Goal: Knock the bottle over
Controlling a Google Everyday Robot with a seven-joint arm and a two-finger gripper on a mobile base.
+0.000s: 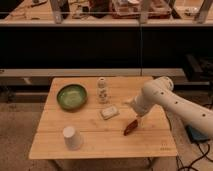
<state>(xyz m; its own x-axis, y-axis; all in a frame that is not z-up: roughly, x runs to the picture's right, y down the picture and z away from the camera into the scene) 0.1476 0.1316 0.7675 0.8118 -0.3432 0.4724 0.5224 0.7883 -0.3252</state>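
The bottle (102,90) is small and white with a rounded cap and dark markings. It stands upright on the far middle of the wooden table (100,145). My white arm (159,95) comes in from the right and bends down to the table. My gripper (133,121) is at its end, low over the right part of the table, to the right of the bottle, nearer the front and well apart from it. A small reddish-brown thing (130,129) lies below the gripper's tip. I cannot tell whether the two touch.
A green bowl (72,96) sits left of the bottle. A flat white packet (109,112) lies just in front of the bottle. A plain white cup (72,138) stands upside down at the front left. A dark counter runs behind the table.
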